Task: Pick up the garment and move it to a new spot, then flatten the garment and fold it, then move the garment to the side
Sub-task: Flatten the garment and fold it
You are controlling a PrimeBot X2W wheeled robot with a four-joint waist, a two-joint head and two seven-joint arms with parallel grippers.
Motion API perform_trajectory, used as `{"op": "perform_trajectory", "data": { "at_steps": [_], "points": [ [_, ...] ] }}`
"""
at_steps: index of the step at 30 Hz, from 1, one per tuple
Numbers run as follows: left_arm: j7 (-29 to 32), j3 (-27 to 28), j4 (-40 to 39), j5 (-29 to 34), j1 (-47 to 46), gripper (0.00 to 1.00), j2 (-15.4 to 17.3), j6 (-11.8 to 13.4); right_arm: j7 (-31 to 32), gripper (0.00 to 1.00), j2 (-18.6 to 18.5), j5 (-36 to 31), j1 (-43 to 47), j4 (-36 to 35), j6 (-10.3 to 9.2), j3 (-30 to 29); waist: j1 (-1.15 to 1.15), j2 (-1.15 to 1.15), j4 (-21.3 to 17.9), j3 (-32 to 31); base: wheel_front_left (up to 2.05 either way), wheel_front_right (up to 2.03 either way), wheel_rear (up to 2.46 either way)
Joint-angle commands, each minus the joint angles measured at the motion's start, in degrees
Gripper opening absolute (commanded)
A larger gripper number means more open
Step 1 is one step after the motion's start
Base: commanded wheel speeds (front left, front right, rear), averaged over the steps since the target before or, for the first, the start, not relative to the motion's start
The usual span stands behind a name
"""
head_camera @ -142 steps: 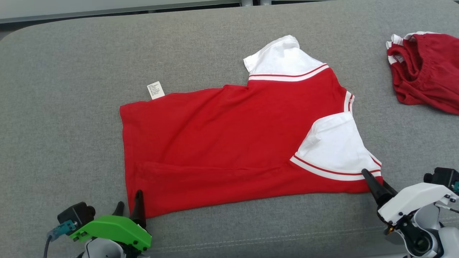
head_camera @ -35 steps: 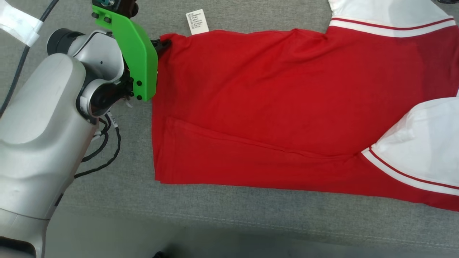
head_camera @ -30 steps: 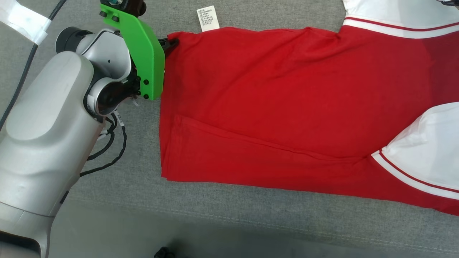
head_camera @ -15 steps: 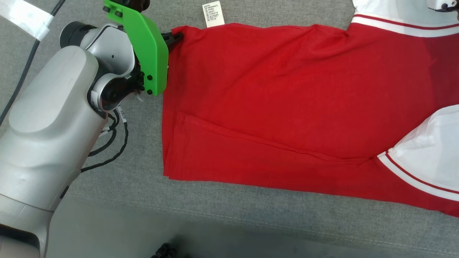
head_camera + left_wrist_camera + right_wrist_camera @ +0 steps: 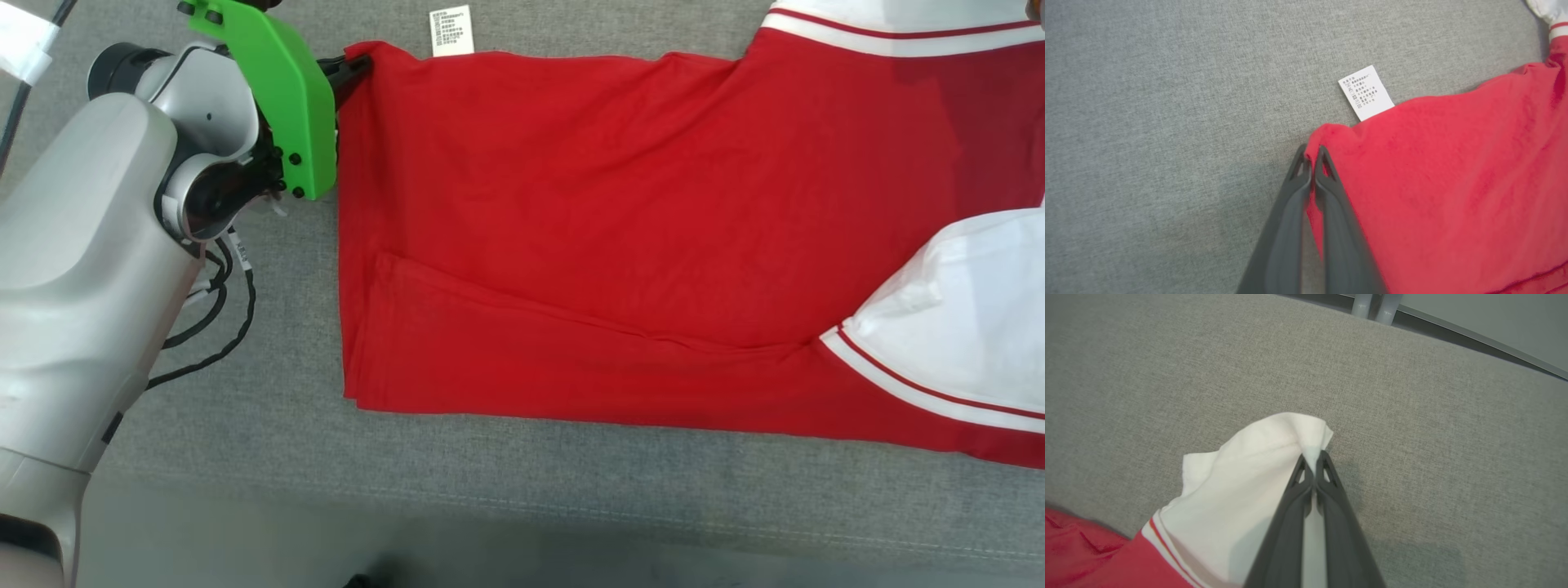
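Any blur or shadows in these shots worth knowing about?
Left wrist view: the left gripper blurs toward the bottom edge, and the care label is sharp. Head view: a shadow band darkens the garment at upper right. Right wrist view: faint shadow beside the right gripper.

The red and white cloth garment [image 5: 612, 204] is seen as a soft, matt knit, faintly creased. The grey upholstered surface [image 5: 571, 490] is shown as coarse, matt woven fabric. The small white printed label [image 5: 451, 31] appears smooth. The bright green cover [image 5: 298, 114] and silver-grey arm shell [image 5: 73, 269] are formed of smooth plastic with a slight sheen.
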Motion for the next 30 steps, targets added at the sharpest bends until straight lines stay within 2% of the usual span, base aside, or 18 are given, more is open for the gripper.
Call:
{"op": "perform_trajectory", "data": {
  "at_steps": [1,16,21,30],
  "points": [
    [-0.4,0.4,0.7,-0.5,0.7,0.0,1.0,-0.1,-0.8,0.0,-0.4,1.4,0.1,-0.6,-0.01,0.9,0.0,0.0,-1.4,-1.4,0.0,0.0,0.0],
    [0.7,1.3,-1.5,-3.7,5.7,0.0,3.5,0.3,-3.3,0.0,-3.4,10.0,6.0,-6.7,-0.01,9.4,0.0,0.0,-4.8,-7.0,0.0,0.0,0.0],
    [0.8,1.5,-4.7,-4.9,8.9,0.0,5.6,0.4,-5.7,0.0,-5.9,13.7,9.4,-10.2,-0.02,12.5,0.0,0.0,-5.7,-8.8,0.0,0.0,0.0],
    [0.6,2.8,-11.7,-7.6,15.6,0.0,9.4,2.4,-9.8,0.0,-10.3,19.6,14.8,-14.3,-0.01,14.9,0.0,0.0,-7.2,-11.2,0.0,0.0,0.0]
  ]
}}
